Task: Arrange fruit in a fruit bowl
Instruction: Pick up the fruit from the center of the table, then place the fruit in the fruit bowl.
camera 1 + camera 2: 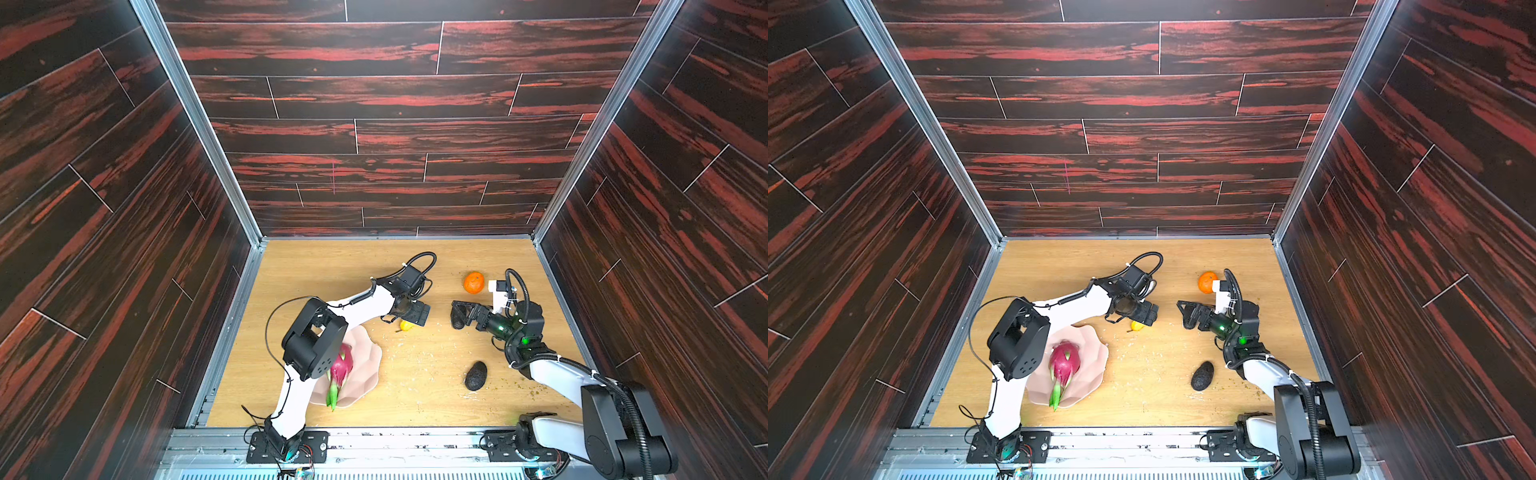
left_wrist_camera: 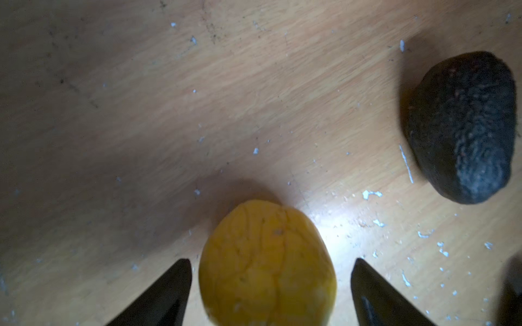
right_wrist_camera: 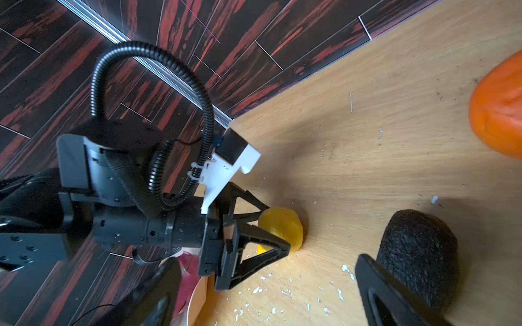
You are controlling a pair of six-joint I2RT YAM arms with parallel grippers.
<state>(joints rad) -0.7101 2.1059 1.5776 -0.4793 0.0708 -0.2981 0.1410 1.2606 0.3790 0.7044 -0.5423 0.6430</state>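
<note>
Though top views half-hide the pear, left wrist shows it ungripped.

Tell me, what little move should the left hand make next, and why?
Probably close the left hand on the yellow pear. In the left wrist view the pear lies on the table between the open fingers, with a gap on each side, so it is not yet gripped. Only the dragon fruit lies in the bowl.
</note>
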